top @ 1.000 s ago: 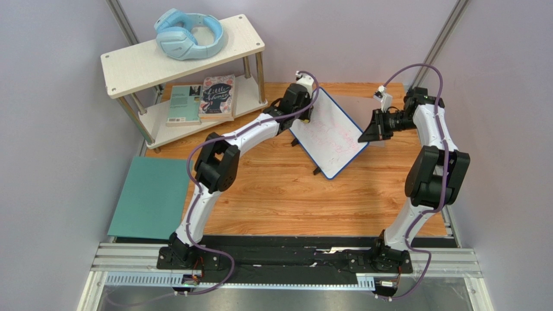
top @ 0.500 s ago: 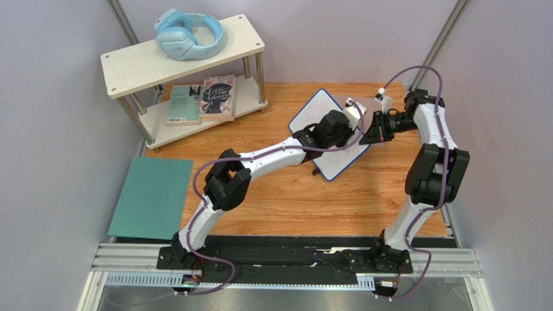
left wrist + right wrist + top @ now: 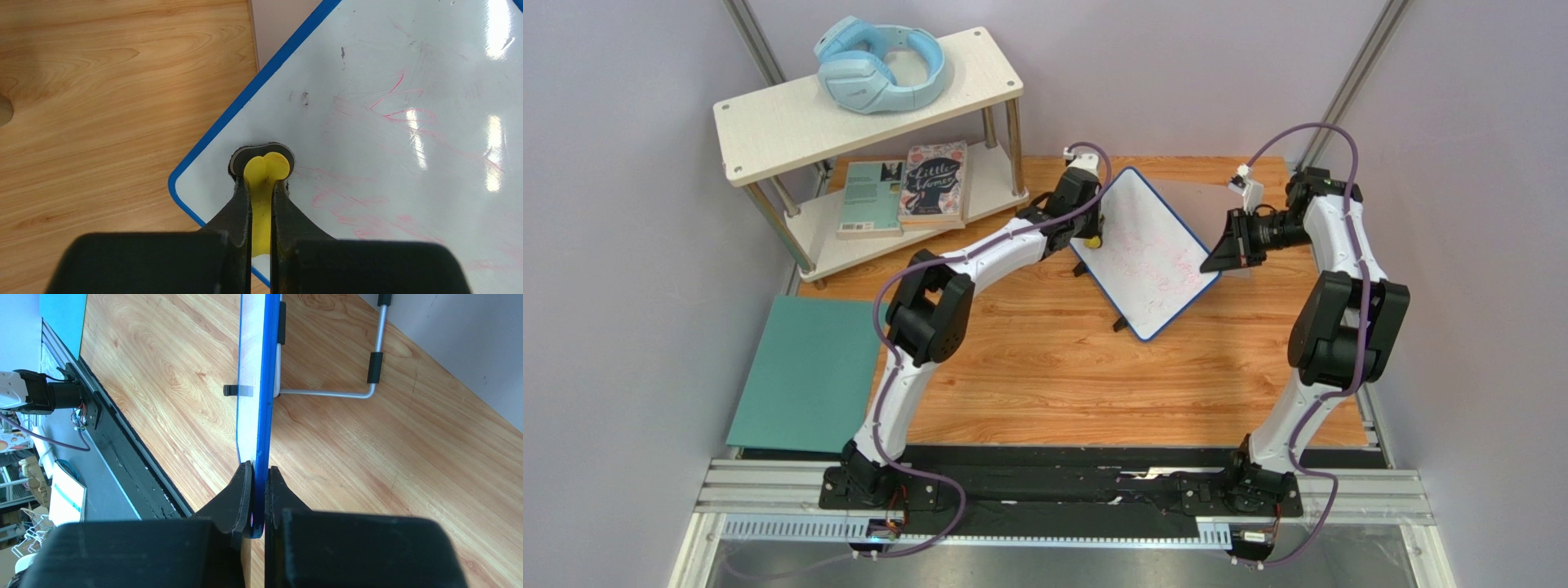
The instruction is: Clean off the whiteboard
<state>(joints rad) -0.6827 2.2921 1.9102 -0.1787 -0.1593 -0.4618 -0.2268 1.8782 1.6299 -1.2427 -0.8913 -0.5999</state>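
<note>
The whiteboard (image 3: 1149,255), white with a blue frame and faint pink-red scribbles, stands tilted on the wooden table. My left gripper (image 3: 1090,223) is at its left corner, shut on a small yellow eraser (image 3: 265,174) whose round dark pad presses on the board face (image 3: 399,122). My right gripper (image 3: 1212,255) is shut on the board's right edge; in the right wrist view the blue frame (image 3: 264,404) runs edge-on between my fingers (image 3: 243,496), with the board's wire stand (image 3: 344,392) behind.
A two-tier white shelf (image 3: 891,116) at the back left holds blue headphones (image 3: 879,64) on top and books (image 3: 906,186) below. A flat teal mat (image 3: 808,374) lies at the left edge. Grey walls close in on both sides.
My left gripper swept with the eraser from the board's left corner across to its right side, then back to the left corner. The right gripper and the board stayed put.
</note>
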